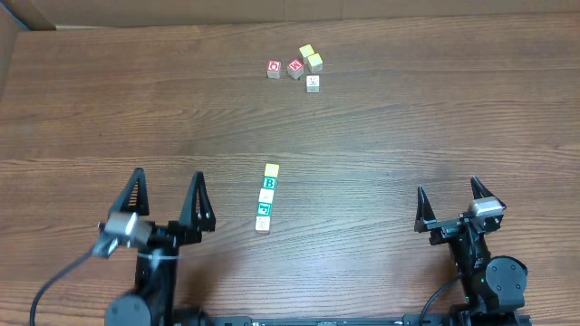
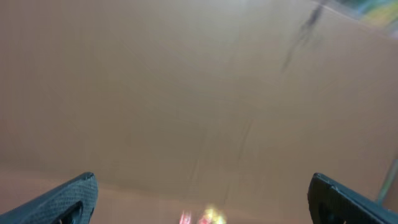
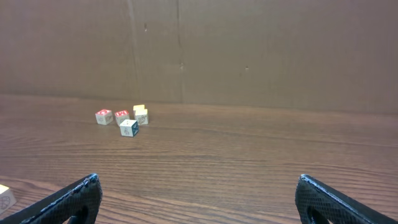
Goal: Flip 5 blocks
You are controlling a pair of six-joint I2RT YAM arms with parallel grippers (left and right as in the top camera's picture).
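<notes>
Five small blocks [image 1: 266, 196] lie in a short column at the table's middle: a yellow-topped one farthest, then a green "B", a whitish one, a green-printed one and a pale one nearest. My left gripper [image 1: 167, 176] stands open to the column's left, well apart from it. To the right, my right gripper [image 1: 447, 186] is open too, with nothing between its fingers. In the right wrist view the open gripper [image 3: 198, 178] frames bare wood, and one pale block [image 3: 5, 198] shows at the left edge. The left wrist view is blurred; its gripper [image 2: 202, 177] is open and empty.
A separate cluster sits far back: two red-printed cubes [image 1: 274, 69] [image 1: 294, 68], two yellowish cubes [image 1: 306, 52] and a white cube [image 1: 313, 82]. The same red cubes [image 3: 104, 116] show in the right wrist view before a brown cardboard wall [image 3: 249, 50].
</notes>
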